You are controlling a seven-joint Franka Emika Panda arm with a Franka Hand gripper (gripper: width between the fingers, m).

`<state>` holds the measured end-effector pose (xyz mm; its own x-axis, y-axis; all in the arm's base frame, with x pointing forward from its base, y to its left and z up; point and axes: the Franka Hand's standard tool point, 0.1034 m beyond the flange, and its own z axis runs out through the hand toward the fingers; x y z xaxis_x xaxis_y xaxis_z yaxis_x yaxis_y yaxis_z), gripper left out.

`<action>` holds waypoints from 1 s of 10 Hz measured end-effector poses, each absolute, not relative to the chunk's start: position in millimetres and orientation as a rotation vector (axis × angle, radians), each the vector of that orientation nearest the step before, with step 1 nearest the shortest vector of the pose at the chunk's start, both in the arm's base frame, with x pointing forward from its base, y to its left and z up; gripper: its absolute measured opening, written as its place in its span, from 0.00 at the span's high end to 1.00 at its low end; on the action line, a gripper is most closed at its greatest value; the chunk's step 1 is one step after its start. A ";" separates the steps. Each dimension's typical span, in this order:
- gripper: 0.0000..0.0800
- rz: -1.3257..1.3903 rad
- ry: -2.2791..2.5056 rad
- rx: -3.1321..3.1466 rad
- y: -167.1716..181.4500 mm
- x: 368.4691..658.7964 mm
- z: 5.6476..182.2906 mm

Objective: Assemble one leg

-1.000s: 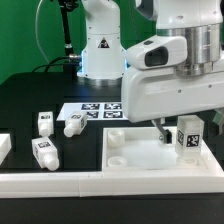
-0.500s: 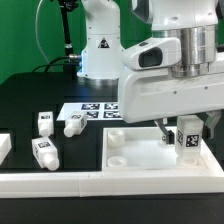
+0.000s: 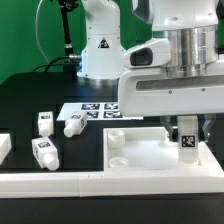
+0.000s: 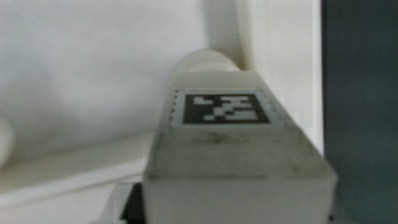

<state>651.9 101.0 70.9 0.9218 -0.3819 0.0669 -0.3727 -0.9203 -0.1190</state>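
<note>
Leg (image 3: 187,141) work is centred at the exterior view's right, but going from that view's left first: three spare legs lie loose on the black table (image 3: 30,95), one (image 3: 43,152) near the front rail, one (image 3: 44,122) behind it and one (image 3: 73,126) on its side just beside the marker board (image 3: 95,110). They look parked within easy reach, well apart from each other so the claw can close on one without knocking another.

Next comes the tabletop (image 3: 135,160), lying flat with its raised rim up and a round socket (image 3: 119,136) showing at a near corner. It sits pushed against the white front rail (image 3: 100,183), probably so it cannot slide while a leg is pressed or turned into it.

Furthest right, the gripper (image 3: 186,130) hangs over the tabletop's far right part with the leg upright between its fingers, tag facing the camera. The wrist view shows the leg (image 4: 222,110) filling the frame, its tapered end pointing down toward the white surface. The claw appears clamped on the leg, held vertical so its end can meet a corner socket squarely. Whether the end already touches the tabletop I cannot tell.
</note>
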 end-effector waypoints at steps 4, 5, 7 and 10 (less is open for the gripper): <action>0.65 0.015 1.494 -2.642 100.7 645.6 70.1; 0.65 0.033 1.621 -2.552 97.9 645.0 69.3; 0.65 0.029 1.569 -2.584 98.7 645.0 69.3; 0.26 -0.073 0.964 -2.900 113.9 648.2 76.5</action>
<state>648.2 113.9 76.5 0.8003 -0.5994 0.0188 -0.5953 -0.7978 -0.0951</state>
